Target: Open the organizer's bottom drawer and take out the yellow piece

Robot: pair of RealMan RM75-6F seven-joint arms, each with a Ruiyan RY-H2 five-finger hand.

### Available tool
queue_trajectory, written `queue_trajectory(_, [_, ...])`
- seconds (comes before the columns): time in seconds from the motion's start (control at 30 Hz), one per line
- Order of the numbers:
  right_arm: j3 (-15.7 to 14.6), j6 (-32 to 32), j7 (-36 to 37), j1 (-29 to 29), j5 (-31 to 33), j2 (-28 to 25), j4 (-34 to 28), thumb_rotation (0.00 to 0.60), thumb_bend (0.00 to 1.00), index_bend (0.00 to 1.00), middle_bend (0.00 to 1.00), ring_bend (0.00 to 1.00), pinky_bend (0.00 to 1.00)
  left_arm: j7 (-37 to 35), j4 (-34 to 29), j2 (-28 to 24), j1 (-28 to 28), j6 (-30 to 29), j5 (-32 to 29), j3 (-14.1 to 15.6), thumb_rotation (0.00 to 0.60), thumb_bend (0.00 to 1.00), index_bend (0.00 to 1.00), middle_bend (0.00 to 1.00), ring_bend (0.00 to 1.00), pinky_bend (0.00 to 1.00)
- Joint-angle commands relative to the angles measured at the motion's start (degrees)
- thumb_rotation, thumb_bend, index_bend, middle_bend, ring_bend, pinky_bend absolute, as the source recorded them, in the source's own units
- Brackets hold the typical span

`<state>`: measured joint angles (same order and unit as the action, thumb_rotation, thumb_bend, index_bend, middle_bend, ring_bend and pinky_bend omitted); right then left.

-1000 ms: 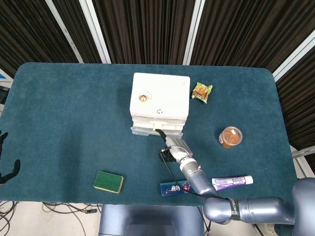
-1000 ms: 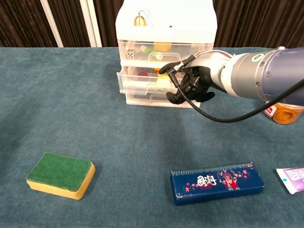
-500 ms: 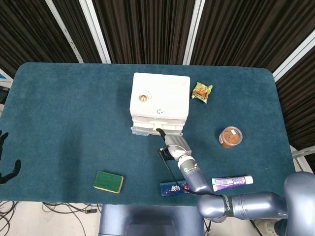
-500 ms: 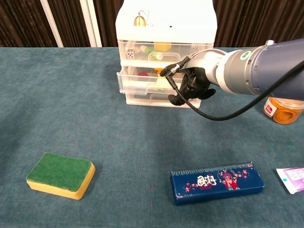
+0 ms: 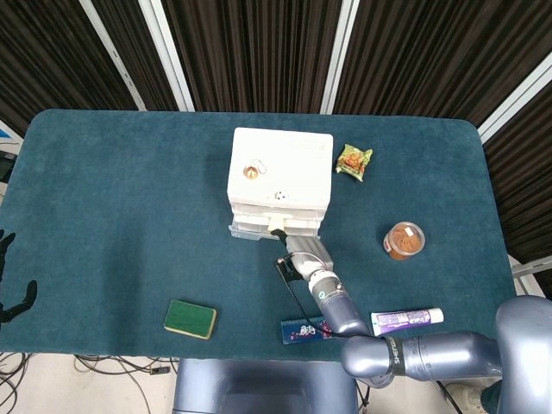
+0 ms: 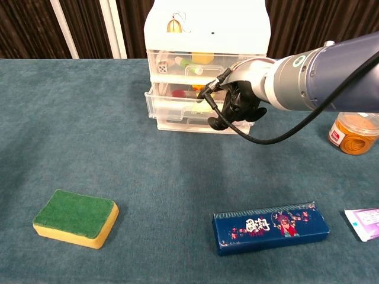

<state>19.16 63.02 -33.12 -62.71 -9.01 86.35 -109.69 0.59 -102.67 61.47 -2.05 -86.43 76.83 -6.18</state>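
Note:
The white organizer (image 5: 280, 168) (image 6: 207, 26) stands at mid-table with three clear drawers. Its middle drawer (image 6: 174, 102) sticks out a little; the bottom drawer (image 6: 183, 122) sits closed below it. A yellow piece (image 6: 202, 58) shows in the top drawer, and red and yellow bits show in the middle one. What lies in the bottom drawer I cannot make out. My right hand (image 5: 304, 255) (image 6: 240, 99) is pressed against the drawer fronts at the right, fingers curled, one fingertip (image 6: 207, 92) touching the middle drawer. My left hand (image 5: 7, 293) hangs at the table's left edge, fingers apart, holding nothing.
A green-and-yellow sponge (image 5: 190, 318) (image 6: 75, 218) lies front left. A blue box (image 5: 304, 329) (image 6: 269, 226) and a tube (image 5: 407, 319) (image 6: 364, 223) lie front right. An orange jar (image 5: 404, 240) (image 6: 353, 133) stands right, a snack packet (image 5: 354, 160) beside the organizer.
My right hand has barely moved, only closing slightly onto the organizer's drawer fronts. The drawers and the left hand look unmoved.

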Motion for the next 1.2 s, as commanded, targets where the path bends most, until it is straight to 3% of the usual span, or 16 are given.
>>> queue_trajectory(0.03, [0.0, -0.1, 0.1, -0.1, -0.1, 0.0, -0.1, 0.600, 0.59, 0.17, 1.00, 1.00, 1.00, 0.1, 0.1, 0.0, 0.0, -0.1, 0.1, -0.1, 0.600, 0.40, 0.01, 0.00, 0.00, 0.00])
queue_trajectory(0.57, [1.1, -1.2, -1.7, -3.8, 4.2, 0.7, 1.4, 0.600, 0.59, 0.17, 1.00, 1.00, 1.00, 0.0, 0.2, 0.0, 0.1, -0.4, 0.2, -0.1, 0.600, 0.40, 0.01, 0.00, 0.00, 0.00])
queue_trajectory(1.2, [-0.3, -1.6, -1.7, -4.6, 4.1, -0.4, -0.5, 0.600, 0.59, 0.18, 1.00, 1.00, 1.00, 0.1, 0.2, 0.0, 0.1, -0.4, 0.0, -0.2, 0.600, 0.40, 0.01, 0.00, 0.00, 0.00])
